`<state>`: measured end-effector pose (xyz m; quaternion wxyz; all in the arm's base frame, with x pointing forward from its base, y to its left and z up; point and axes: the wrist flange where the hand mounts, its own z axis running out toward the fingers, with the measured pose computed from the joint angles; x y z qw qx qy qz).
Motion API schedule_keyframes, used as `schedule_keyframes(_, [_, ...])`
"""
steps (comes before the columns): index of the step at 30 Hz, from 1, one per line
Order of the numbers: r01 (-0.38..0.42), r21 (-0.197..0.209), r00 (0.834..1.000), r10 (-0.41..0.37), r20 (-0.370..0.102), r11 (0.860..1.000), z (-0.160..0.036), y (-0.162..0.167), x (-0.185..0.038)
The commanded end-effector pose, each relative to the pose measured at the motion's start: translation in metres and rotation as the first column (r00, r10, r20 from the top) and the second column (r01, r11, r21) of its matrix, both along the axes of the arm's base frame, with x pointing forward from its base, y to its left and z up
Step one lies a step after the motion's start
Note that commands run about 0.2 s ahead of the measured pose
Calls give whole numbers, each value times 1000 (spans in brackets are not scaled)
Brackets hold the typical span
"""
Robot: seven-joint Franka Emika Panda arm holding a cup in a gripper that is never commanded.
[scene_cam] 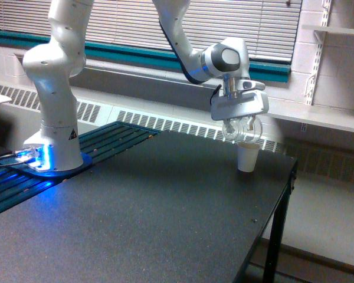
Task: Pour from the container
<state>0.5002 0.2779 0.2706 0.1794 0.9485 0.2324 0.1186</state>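
Overhead, the white arm [183,35] bends down from above and ends in the claw [241,127], which pinches the clear plastic cup [239,131] between its fingers. That cup hangs tipped well over on its side, its see-through wall a pale blur against the radiator grille [165,122] behind; what it holds is too small and too blurred to tell. Directly beneath the claw, and almost touching the tilted cup's lower edge, stands the white paper cup [247,157], upright on the dark table [135,224] near its far corner on the exterior view's right. Whether the two cups actually touch cannot be told.

Well apart from the claw, toward the exterior view's left, the arm's thick white base [56,127] sits on a slatted dark platform [76,159], lit from below by a blue glow [32,158]. A small black triangular sticker [72,134] shows on the base; it is too small to read, and no other brand, label or writing can be made out on the arm, the cups or the table.

Behind the claw runs a teal strip [135,56] under window blinds [194,23]. Beyond it, on the exterior view's right, a white shelf [318,118] juts from a painted block wall [342,71].
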Motion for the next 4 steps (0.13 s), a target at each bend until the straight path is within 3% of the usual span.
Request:
schedule_keyframes(1, [18,34,1000,-18,24,999,17,-12,4])
schedule_keyframes(4, [19,46,999,-20,32,999,21,-16,4])
